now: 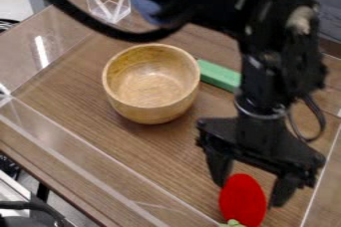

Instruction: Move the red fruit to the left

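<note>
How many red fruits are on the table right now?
1. The red fruit lies near the front right corner of the table, directly below the open gripper. The arm hides part of the table, so another could be concealed.

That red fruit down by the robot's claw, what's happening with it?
A single robot arm is going after the red fruit, a small toy strawberry lying on the wooden table near the front edge. Its hand points straight down with the fingers spread open on either side of the fruit, but it has not closed on it yet. The fruit has not been moved to the left. A wooden bowl and a flat green block sit further back.
</note>
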{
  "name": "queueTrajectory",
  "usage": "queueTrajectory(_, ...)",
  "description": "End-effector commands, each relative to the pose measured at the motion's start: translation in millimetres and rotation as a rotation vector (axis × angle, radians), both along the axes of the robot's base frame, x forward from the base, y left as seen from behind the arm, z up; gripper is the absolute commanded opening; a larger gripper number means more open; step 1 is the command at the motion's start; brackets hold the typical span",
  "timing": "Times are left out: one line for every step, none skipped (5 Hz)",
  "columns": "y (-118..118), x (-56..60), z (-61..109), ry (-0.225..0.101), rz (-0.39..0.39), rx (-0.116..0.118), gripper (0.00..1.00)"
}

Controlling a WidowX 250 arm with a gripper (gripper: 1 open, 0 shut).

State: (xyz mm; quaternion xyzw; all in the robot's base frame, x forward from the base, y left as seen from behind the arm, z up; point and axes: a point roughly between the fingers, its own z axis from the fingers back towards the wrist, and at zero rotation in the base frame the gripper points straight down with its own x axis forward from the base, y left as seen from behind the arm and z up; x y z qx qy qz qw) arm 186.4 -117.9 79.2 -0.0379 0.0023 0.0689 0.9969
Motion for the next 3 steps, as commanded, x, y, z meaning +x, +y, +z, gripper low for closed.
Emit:
queueTrajectory(-12.5,7.7,-2.2,-0.025,0.021,-0.013,1.0)
queueTrajectory(-20.0,11.6,-8.2,-0.036,0.025,-0.011,1.0)
queueTrajectory(-17.6,12.1,-22.8,-0.041,0.026,-0.008,1.0)
